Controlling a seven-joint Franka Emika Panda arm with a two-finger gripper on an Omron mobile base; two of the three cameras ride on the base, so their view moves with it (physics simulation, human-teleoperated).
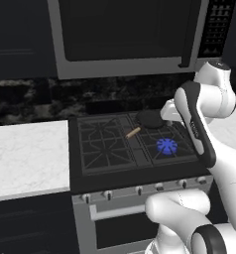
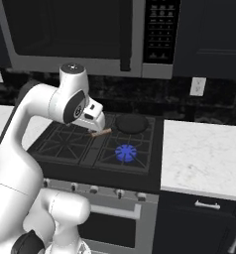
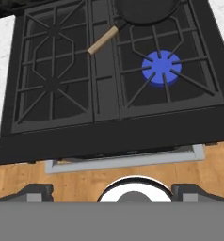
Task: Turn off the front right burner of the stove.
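At the near right corner of the stove, the front right burner is lit, its blue star of flame glowing under the black grate. Just behind it a dark frying pan sits on the rear right burner, its pale wooden handle reaching toward the middle of the cooktop. Along the steel front panel below runs a row of small silver knobs, above the oven's bar handle. White worktop lies to either side, and a microwave hangs overhead.

Nothing has been turned yet; this looks like the approach step. The tool hangs high above the stove's front edge, looking down on the cooktop, its jaws spread wide and empty, well apart from any knob.

Next, I judge, the arm must drop down and forward to the panel, pick the knob that serves this burner, likely one at the right end, close on it and twist.
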